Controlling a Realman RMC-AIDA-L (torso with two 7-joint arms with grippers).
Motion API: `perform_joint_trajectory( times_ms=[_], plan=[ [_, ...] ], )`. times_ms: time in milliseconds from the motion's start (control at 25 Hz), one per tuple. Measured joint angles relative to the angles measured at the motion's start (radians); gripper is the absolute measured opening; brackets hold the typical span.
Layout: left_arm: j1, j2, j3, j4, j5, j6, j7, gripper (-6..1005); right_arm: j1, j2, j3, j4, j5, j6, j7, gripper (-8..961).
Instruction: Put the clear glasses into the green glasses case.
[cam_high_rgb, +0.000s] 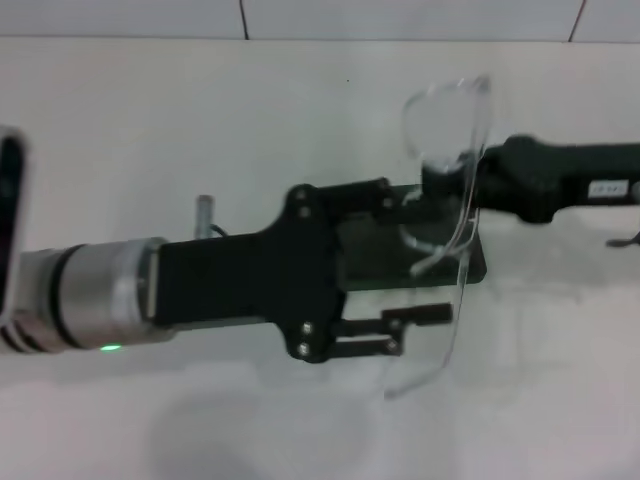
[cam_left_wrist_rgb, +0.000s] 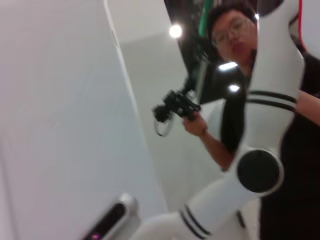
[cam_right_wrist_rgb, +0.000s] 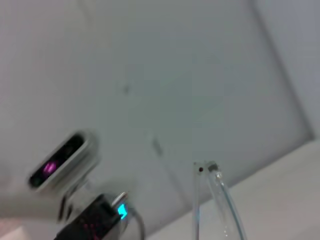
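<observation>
While the right gripper (cam_high_rgb: 470, 180) reaches in from the right, its fingers are closed on the clear glasses (cam_high_rgb: 450, 150), gripping them by the bridge. The glasses hang above the green glasses case (cam_high_rgb: 440, 262), 1 arm (cam_high_rgb: 455, 310) trailing down past its near edge. The left gripper (cam_high_rgb: 400, 270) has its fingers part open above the case, which rests on the white counter (cam_high_rgb: 200, 120).
</observation>
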Motion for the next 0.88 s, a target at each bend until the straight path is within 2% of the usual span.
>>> perform_joint_trajectory(
  times_ms=[160, 320, 440, 560, 680, 880],
  plan=[
    [0.056, 0.009, -0.049, -0.006, -0.017, 0.002, 0.029, 649, -0.020, -0.001, 0.119, 0.000, 0.003, -0.031, -0.002, 140],
    [0.100, 0.028, -0.092, -0.026, -0.001, -0.028, 0.034, 649, -0.024, -0.006, 0.246, 0.000, 0.004, -0.111, 0.001, 141],
    [0.107, 0.033, -0.092, -0.032, 0.006, -0.050, 0.034, 649, -0.027, -0.006, 0.349, 0.000, 0.006, -0.160, 0.006, 142],
    [0.108, 0.035, -0.091, -0.034, 0.021, -0.081, 0.033, 649, -0.032, -0.004, 0.392, 0.001, 0.032, -0.191, 0.007, 142],
    [0.092, 0.028, -0.086, -0.034, 0.059, -0.095, 0.027, 649, -0.039, -0.002, 0.391, 0.014, 0.079, -0.195, 0.007, 143],
    [0.016, -0.008, -0.066, -0.037, 0.192, -0.095, 0.007, 649, -0.020, 0.011, 0.377, 0.034, 0.078, -0.183, 0.008, 144]
  ],
)
